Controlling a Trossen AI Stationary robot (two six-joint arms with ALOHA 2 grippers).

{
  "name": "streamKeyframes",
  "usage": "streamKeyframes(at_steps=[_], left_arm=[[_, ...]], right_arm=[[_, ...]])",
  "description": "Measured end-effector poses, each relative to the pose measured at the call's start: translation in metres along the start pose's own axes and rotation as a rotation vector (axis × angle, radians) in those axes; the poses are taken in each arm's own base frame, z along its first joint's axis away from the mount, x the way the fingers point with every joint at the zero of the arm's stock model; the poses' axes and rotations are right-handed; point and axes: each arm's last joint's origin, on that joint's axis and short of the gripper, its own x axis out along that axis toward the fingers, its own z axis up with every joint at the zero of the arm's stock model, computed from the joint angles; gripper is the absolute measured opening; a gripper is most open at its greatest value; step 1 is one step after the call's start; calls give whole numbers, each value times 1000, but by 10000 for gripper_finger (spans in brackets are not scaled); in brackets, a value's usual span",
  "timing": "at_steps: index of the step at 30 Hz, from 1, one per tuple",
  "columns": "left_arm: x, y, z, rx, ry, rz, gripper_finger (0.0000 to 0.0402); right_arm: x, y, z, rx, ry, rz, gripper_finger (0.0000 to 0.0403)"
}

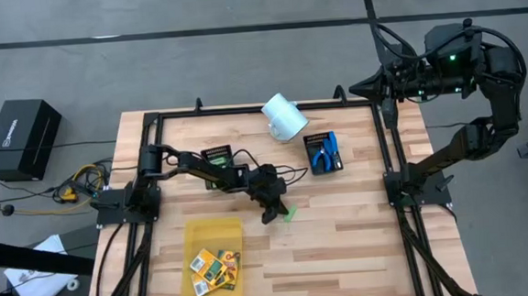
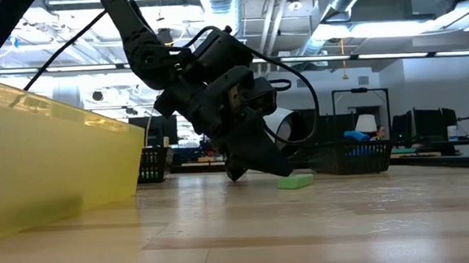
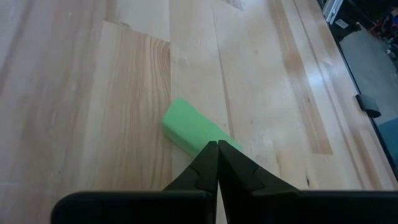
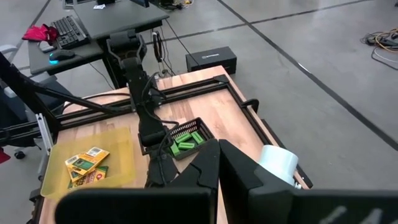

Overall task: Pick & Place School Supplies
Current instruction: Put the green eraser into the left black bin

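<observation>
Directly beyond the closed fingertips of the left gripper [image 3: 217, 149], a light-green oblong piece [image 3: 193, 126] is seen lying flat on the wooden table [image 1: 361, 234]. The two fingers are pressed together with nothing between them, and their tips sit at, or just over, the near end of the piece; whether contact is made cannot be told. The gripper is tipped steeply down toward the board, which suggests that a pick is being lined up, and the fingers would have to be parted first.

Farther back behind the fingers, along the arm, a black mesh tray [image 4: 186, 142] is stocked with more green pieces, probably the source. Off to one side of the fingers a yellow tray [image 1: 214, 259] holds several flat orange-yellow boxes [image 1: 214, 268], so it is likely meant as the collecting place.

Well beyond the fingertips, a second mesh tray carries the blue-handled tools [image 1: 323, 152], with a tipped white cup [image 1: 284, 116] near it.

Farthest off, the right gripper [image 4: 219, 155] is parked high past the table's far corner, its fingers shut on nothing, evidently waiting.
</observation>
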Motion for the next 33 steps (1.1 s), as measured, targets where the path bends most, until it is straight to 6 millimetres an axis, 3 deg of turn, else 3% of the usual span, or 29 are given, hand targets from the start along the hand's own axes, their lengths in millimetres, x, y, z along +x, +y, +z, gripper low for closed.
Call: streamKeyframes(at_steps=[22, 33], left_arm=[[-1, 4, -13, -33, 116, 90, 0], [-11, 17, -15, -65, 131, 113, 1]], right_arm=[[0, 0, 0, -10, 0, 1, 0], [0, 1, 0, -8, 4, 28, 0]])
